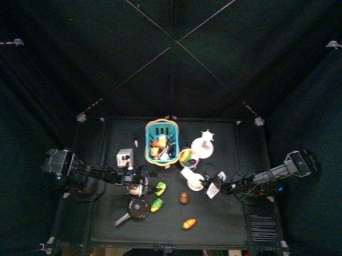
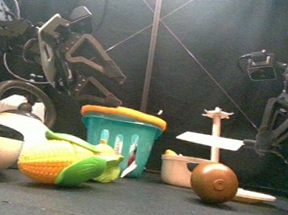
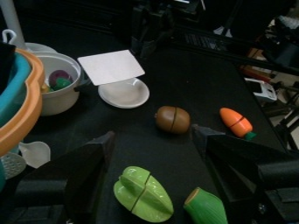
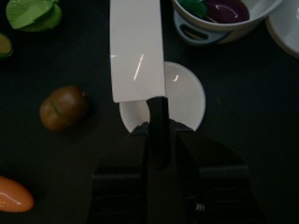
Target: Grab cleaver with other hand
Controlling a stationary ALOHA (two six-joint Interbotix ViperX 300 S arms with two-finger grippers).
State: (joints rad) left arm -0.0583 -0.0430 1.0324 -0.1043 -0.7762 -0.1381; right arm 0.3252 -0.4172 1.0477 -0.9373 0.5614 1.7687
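the cleaver (image 4: 136, 52) is held by its dark handle in the closed right tool (image 4: 158, 131), blade pointing away above the bench. the left tool (image 3: 152, 162) is seen open, empty, well apart.

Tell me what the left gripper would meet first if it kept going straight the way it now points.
Judging by its wrist view, the left gripper, jaws open and empty, points over the green fruit toward the brown ball-like fruit. The green fruit probably comes first, with the cleaver farther off; depth is unclear.
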